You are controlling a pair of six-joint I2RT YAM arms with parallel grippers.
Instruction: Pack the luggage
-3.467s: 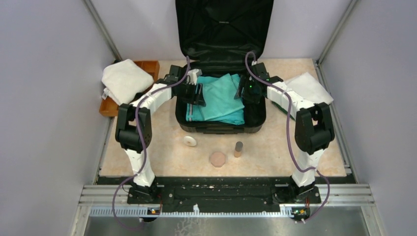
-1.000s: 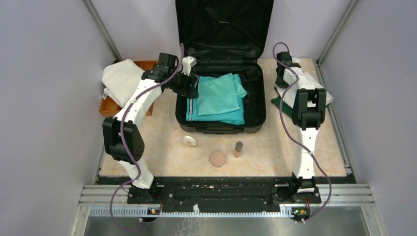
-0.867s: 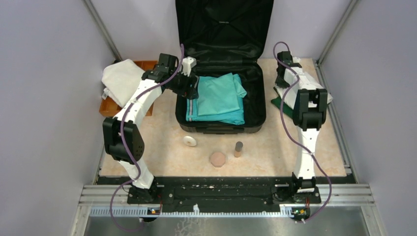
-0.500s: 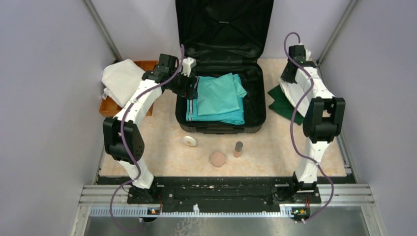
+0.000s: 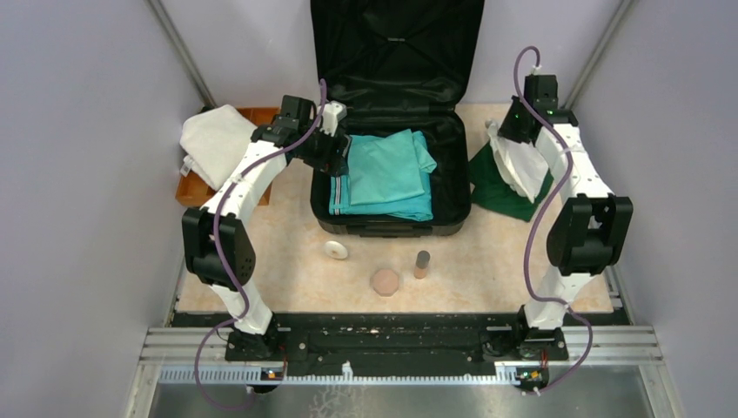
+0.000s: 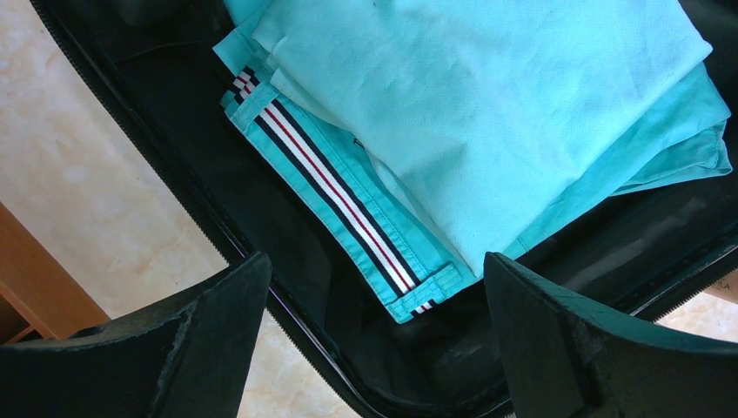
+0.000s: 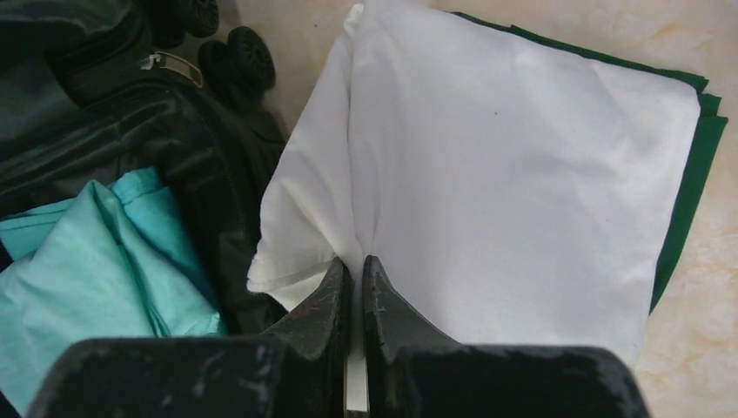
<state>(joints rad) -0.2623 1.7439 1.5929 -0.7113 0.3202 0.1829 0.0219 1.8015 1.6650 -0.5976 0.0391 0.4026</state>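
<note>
The luggage (image 5: 396,52) lies open at the back middle of the table (image 5: 287,279), lid upright, with folded teal clothes (image 5: 387,174) in its base. The left gripper (image 6: 370,274) hangs over the case's left side, jaws spread wide and holding nothing. Just right of the case, the right gripper (image 7: 355,283) is pinched tight on a fold of a white cloth (image 7: 522,192), which hangs above a green cloth (image 5: 494,190).
</note>
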